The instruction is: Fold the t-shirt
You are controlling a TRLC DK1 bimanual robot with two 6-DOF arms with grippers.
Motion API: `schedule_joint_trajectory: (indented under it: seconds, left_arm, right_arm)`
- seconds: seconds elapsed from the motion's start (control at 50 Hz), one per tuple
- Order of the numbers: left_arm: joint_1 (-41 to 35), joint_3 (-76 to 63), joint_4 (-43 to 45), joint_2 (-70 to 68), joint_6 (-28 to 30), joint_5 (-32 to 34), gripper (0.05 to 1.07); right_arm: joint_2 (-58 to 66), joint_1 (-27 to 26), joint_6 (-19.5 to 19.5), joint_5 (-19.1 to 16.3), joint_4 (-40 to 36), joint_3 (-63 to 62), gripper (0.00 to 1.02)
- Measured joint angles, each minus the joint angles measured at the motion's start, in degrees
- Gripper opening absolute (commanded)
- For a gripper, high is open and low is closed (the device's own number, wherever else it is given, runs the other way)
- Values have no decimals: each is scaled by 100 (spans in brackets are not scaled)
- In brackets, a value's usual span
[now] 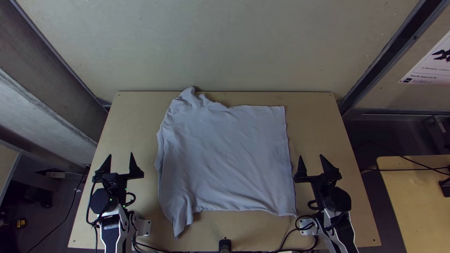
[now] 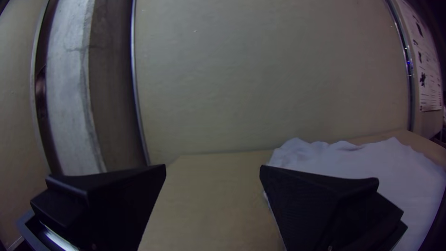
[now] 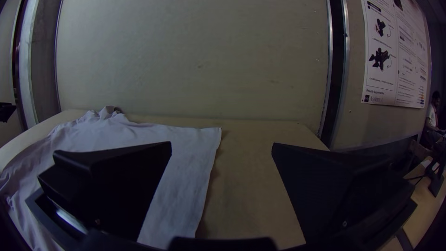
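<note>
Seemingly, the first fold awaits: left hand [image 1: 121, 154] and right hand [image 1: 311, 156], fingers apart, flank the spread shirt [image 1: 227, 157]; next, grip its near edge.

The t-shirt [image 1: 227, 159] is plain pale grey-lilac, the table [image 1: 323, 140] light tan.
</note>
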Motion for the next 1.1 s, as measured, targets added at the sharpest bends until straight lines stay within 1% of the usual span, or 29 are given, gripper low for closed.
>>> schedule_joint_trajectory:
  seconds: [0.12, 0.22, 0.42, 0.5, 0.6, 0.72, 0.88, 1.0, 1.1]
  left_arm:
    - [350, 13, 2, 0, 46, -20, 102]
    - [463, 46, -2, 0, 52, -15, 102]
    - [380, 393, 105, 9, 66, 28, 102]
    - [254, 634, 210, 98, 66, 31, 102]
    - [146, 1045, 306, 476, 63, 44, 102]
    - [52, 1792, 354, 1353, 35, 46, 102]
    - [-175, 2527, 765, 2192, -13, 46, 102]
    - [-391, 2968, 1121, 2708, -122, 46, 102]
    - [-538, 3407, 1185, 3189, -203, 46, 102]
  right_arm:
    - [0, 72, 0, -2, -2, 0, 99]
    - [0, 122, 0, 0, -2, 2, 99]
    - [0, 179, -9, -2, -61, 168, 99]
    - [0, 181, -85, -26, -59, 428, 99]
    - [7, 208, -225, -46, 31, 745, 99]
    - [111, 219, -334, -48, 232, 1071, 99]
    - [758, 219, -417, -48, 514, 1582, 99]
    - [1550, 219, -417, -48, 793, 2096, 99]
    - [2330, 219, -417, -48, 955, 2614, 99]
